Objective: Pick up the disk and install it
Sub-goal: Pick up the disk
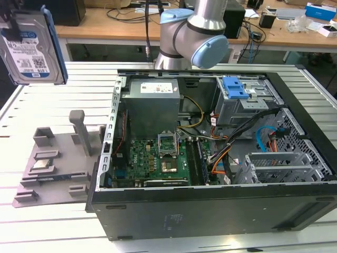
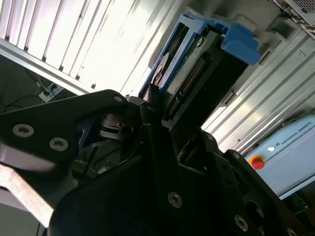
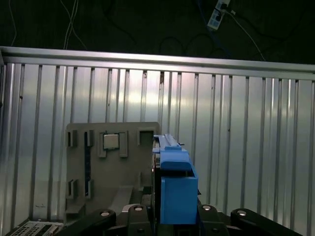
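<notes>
Exterior view, entries as seen.

1. Disk (image 1: 29,47): flat silver drive with a white-and-blue label and a blue bracket (image 1: 56,47) along its edge. It stands upright in the air at the exterior view's upper left, clear of the table (image 1: 52,232), on the tray's side of the computer case.
2. Gray tray (image 1: 58,153): lies flat on the table just beside the case. A small square chip (image 1: 45,167) sits in one of its pockets.
3. Computer case (image 1: 210,211): lies on its side with the panel off. A green circuit board (image 1: 158,158) is on its floor, and a drive cage with a blue latch (image 1: 234,88) is in the far corner.
4. Arm (image 1: 192,31): grey with pale blue caps, behind the case.

First wrist view:

5. Gripper (image 3: 171,216): closed on the disk, with black jaws pressed against either side of the blue bracket. The tray and chip lie on the table beyond it.

Second wrist view: the disk's connector edge faces the camera, clamped between the black jaws.
</notes>
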You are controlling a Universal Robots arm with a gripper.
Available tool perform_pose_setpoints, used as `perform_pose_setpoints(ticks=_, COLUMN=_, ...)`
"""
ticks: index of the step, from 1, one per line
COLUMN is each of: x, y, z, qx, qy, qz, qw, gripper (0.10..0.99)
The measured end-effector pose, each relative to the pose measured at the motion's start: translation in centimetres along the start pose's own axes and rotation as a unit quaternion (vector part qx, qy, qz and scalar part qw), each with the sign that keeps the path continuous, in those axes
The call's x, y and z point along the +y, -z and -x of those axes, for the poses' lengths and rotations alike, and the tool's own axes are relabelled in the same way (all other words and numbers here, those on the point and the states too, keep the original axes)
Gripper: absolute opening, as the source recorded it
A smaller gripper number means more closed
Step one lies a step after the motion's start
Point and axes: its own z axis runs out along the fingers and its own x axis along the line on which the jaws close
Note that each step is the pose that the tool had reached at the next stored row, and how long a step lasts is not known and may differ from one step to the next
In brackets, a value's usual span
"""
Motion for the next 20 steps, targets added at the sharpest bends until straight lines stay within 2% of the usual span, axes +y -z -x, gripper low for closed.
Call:
perform_pose_setpoints(ticks=4, x=0.05, y=1.26, z=0.04, qx=0.0000, qy=0.000, qz=0.0000, qw=1.0000, gripper=0.361)
perform_pose_setpoints(ticks=11, x=-0.13, y=1.31, z=0.04, qx=0.0001, qy=0.000, qz=0.0002, qw=1.0000, gripper=0.361)
perform_pose_setpoints(ticks=16, x=-1.49, y=1.36, z=-0.04, qx=0.0002, qy=0.000, qz=0.0001, qw=1.0000, gripper=0.361)
perform_pose_setpoints(ticks=17, x=-2.25, y=1.39, z=-0.08, qx=0.0002, qy=0.000, qz=0.0002, qw=1.0000, gripper=0.361)
perform_pose_setpoints(ticks=20, x=-3.59, y=1.45, z=-0.15, qx=0.0002, qy=0.000, qz=0.0005, qw=1.0000, gripper=0.361)
